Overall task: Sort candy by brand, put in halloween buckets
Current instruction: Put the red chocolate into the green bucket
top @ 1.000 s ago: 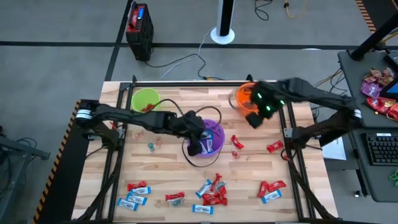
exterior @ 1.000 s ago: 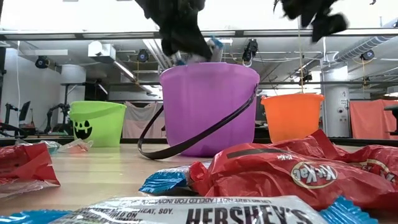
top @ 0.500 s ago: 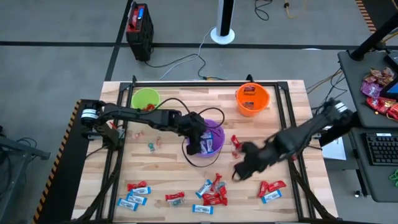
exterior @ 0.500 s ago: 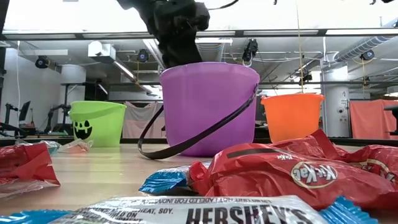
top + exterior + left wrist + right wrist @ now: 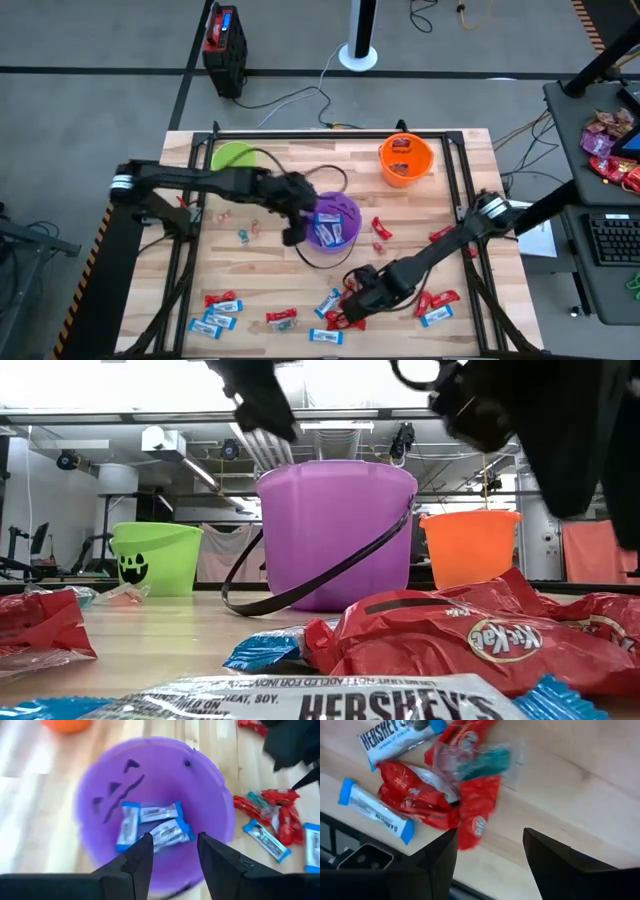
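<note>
Three halloween buckets stand on the wooden table: lime green [image 5: 234, 158] at far left, orange [image 5: 404, 160] at far right, purple [image 5: 333, 225] in the middle. Three blue-and-white candy pieces [image 5: 150, 822] lie in the purple bucket [image 5: 150, 770]. My left gripper [image 5: 296, 232] [image 5: 172, 857] is open and empty, above the purple bucket's left rim. My right gripper [image 5: 352, 305] [image 5: 490, 855] is open, hanging just above a heap of red and blue-white candy [image 5: 340, 312] [image 5: 445, 805] near the front edge. Its fingers touch nothing.
More candy lies at the front left [image 5: 215, 312], at the front right [image 5: 437, 305] and beside the purple bucket [image 5: 380, 228]. Clear wrappers [image 5: 246, 233] lie left of the purple bucket. The bucket's black handle [image 5: 322, 262] rests on the table. A black and red box [image 5: 224, 45] stands on the floor beyond.
My left gripper has let go of a blue-and-white candy over the purple bucket, then risen and drawn back toward the table's left. My right gripper has swung from above the orange bucket toward the near edge and down, turning, to the candy heap at the front centre.
</note>
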